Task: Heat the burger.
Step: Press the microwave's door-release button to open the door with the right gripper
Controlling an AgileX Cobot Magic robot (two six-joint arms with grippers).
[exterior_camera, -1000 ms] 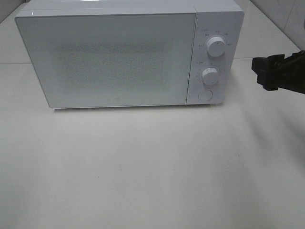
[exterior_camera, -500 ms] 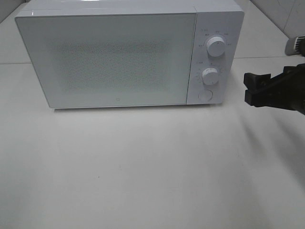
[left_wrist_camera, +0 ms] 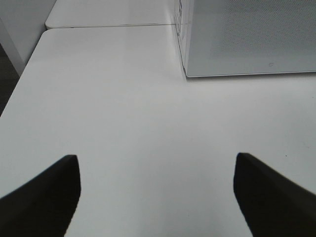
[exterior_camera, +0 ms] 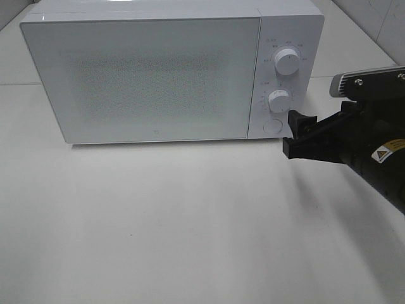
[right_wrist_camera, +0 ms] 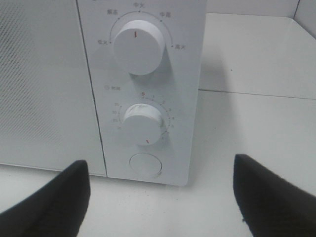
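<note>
The burger is out of view. A white microwave (exterior_camera: 152, 76) stands at the back of the table with its door shut. My right gripper (exterior_camera: 292, 134) is open, empty, and hovers just right of the control panel's bottom corner. In the right wrist view the right gripper (right_wrist_camera: 160, 197) faces the upper knob (right_wrist_camera: 139, 45), the lower knob (right_wrist_camera: 143, 123) and the round button (right_wrist_camera: 144, 165). My left gripper (left_wrist_camera: 157, 197) is open and empty over bare table, short of the microwave's left front corner (left_wrist_camera: 185, 74); the exterior high view does not show it.
The white table (exterior_camera: 190, 221) spreads in front of the microwave. A seam (left_wrist_camera: 108, 25) between two tabletops runs behind the microwave's left side. A tiled wall (exterior_camera: 380, 19) rises at the back right.
My right gripper has moved left and toward the front, from the right edge of the view to just beside the microwave's control panel. The microwave has not moved.
</note>
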